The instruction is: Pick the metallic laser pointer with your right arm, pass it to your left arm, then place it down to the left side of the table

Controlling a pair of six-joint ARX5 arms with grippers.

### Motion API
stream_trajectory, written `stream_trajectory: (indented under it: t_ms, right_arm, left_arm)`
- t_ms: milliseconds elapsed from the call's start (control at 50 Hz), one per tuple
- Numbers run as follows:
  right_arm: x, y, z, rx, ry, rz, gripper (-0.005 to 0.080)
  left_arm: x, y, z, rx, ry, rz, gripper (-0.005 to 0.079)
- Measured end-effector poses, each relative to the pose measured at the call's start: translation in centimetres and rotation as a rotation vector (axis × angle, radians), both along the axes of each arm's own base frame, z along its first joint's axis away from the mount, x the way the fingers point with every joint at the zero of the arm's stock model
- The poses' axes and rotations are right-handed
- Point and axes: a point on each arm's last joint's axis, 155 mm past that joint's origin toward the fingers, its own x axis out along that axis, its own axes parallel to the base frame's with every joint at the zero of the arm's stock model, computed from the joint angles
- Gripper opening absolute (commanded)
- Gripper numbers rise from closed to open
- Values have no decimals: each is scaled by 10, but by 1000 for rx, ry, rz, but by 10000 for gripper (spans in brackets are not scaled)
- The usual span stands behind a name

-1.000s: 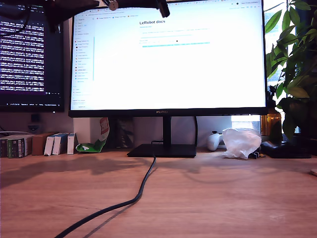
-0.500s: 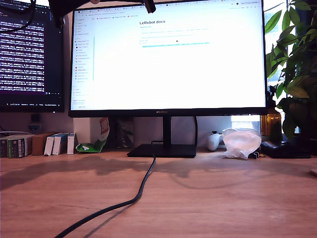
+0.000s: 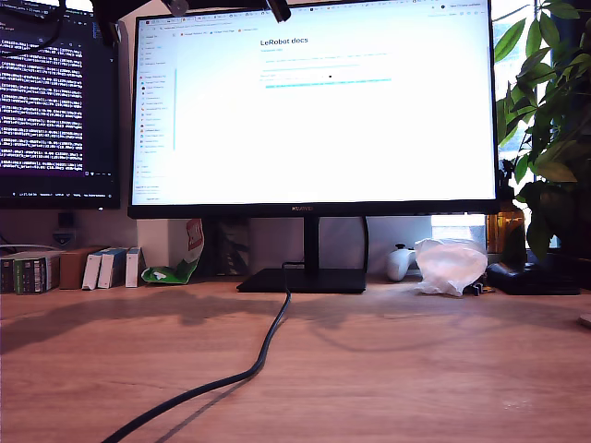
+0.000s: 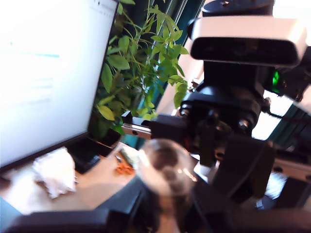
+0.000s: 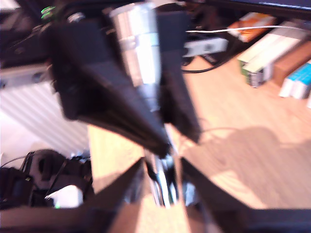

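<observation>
The metallic laser pointer [image 5: 140, 58] is a silver cylinder held high above the table [image 3: 416, 369]. In the second wrist view, black pointed jaws close in on its sides from the far end, and its lower end runs between my second gripper [image 5: 163, 167]. How tightly that gripper holds it is blurred. In the first wrist view, the shiny round cap [image 4: 165, 167] sits at my first gripper [image 4: 165, 196], facing the other arm and its pale grey camera [image 4: 243, 43]. In the exterior view only dark arm parts [image 3: 120, 11] and a jaw tip [image 3: 277, 9] show at the top edge.
A black cable [image 3: 263, 355] snakes across the wooden desktop from the monitor [image 3: 314, 101]. Small boxes [image 3: 102, 268] stand at the exterior view's left rear. At the exterior view's right are a crumpled plastic bag [image 3: 450, 265] and a leafy plant [image 3: 545, 111].
The arm parts at the exterior view's top edge rose and shifted toward its left a second ago. Over the last half second they have hardly moved.
</observation>
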Motion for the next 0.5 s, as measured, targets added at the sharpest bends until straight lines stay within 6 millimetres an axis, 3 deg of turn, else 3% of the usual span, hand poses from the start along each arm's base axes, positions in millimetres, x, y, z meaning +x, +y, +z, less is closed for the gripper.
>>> stream_trajectory:
  t_ms: [280,340,500]
  right_arm:
    - [17,-46,-24,-100,75,-65,296]
    - [21,-57,-27,-120,85,-78,237]
    - [25,-78,-30,-156,90,-90,-15]
  left_arm:
    - [15,16,-19,52,-12,75,-24]
    - [21,22,-24,69,-18,108,-24]
    - [40,38,-49,148,6,231,-24]
